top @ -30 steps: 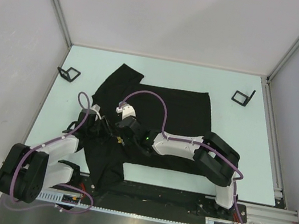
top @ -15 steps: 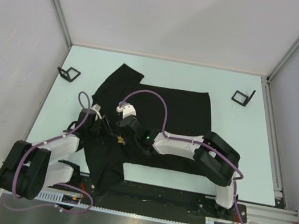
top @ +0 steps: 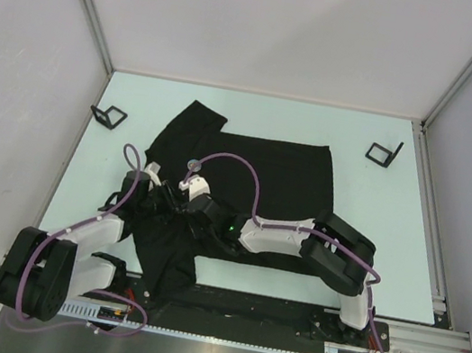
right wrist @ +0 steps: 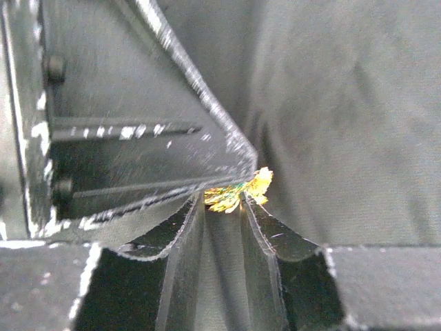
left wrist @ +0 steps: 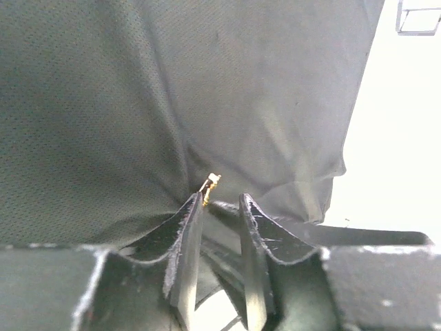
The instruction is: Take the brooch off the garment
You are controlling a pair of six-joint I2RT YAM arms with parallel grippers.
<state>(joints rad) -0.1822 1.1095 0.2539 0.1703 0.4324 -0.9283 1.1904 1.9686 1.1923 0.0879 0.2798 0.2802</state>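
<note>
The black T-shirt garment [top: 274, 169] lies spread on the pale green table [top: 388, 249]. Both grippers meet low on its left part. My right gripper [top: 190, 214] is part open around the gold-green brooch [right wrist: 238, 193], which sits at its fingertips [right wrist: 249, 207] against the cloth [right wrist: 344, 103]. My left gripper [top: 169, 206] is closing right beside the brooch. In the left wrist view a small gold part of the brooch [left wrist: 209, 185] pokes out at the left gripper's [left wrist: 219, 201] tips. The left gripper's finger [right wrist: 138, 124] fills the upper left of the right wrist view.
Two small black wire stands sit at the table's back left [top: 110, 115] and back right [top: 384, 153]; one also shows in the left wrist view [left wrist: 418, 17]. Grey walls enclose the table on three sides. A metal rail [top: 427, 338] runs along the near edge.
The right gripper has slid a little toward the near edge, closing over the brooch, which no longer shows from above. The left gripper has barely moved.
</note>
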